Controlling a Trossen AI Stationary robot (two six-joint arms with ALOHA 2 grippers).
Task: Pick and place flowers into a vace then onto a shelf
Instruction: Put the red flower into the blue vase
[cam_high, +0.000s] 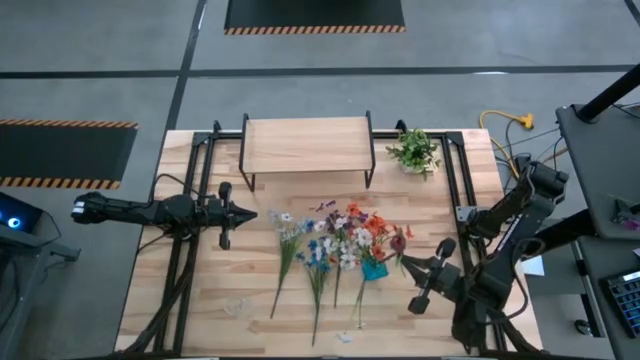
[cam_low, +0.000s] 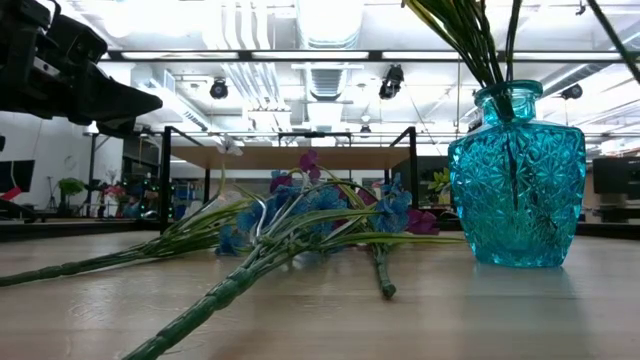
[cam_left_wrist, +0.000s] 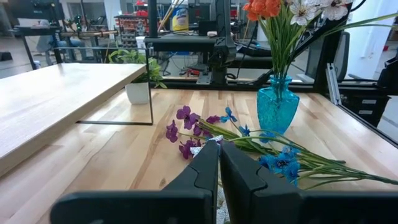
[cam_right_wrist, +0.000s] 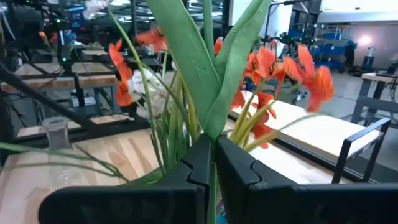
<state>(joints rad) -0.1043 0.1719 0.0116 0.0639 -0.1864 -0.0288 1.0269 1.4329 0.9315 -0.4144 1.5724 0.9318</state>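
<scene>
Landmark: the faceted turquoise glass vase (cam_low: 516, 180), standing upright on the bench near its front-right part.
Flowers in vase: orange-red and white blooms on thin green stems (cam_left_wrist: 278, 25) already stand in the vase's neck, so part of the job looks done.
Right claw (cam_right_wrist: 212, 163): fingers pressed together on a green stem with broad leaves (cam_right_wrist: 211, 68), above and just right of the vase; judged to be holding that stem clear of the neck.
Loose flowers (cam_high: 312, 250): blue, purple and white long-stemmed ones lie flat on the bench just left of the vase, stems pointing to the front edge, handy for the next picks.
Left claw (cam_left_wrist: 217, 163): fingers shut with nothing between them, held above the bench well to the left of the vase and aimed at the loose blooms; it seems to wait its turn.
Shelf: low light-wood plank on thin black legs (cam_high: 306, 146), behind the vase toward the bench's far edge, top bare, ready to take the filled vase.
Other plant: small bushy green plant in a white pot (cam_high: 414, 151), behind the vase, just right of the shelf.
Bench: pale wood planks (cam_high: 210, 290), black frame rails at both sides.
Room: grey floor with hazard-striped mats; workshop racks and ceiling lights beyond.
</scene>
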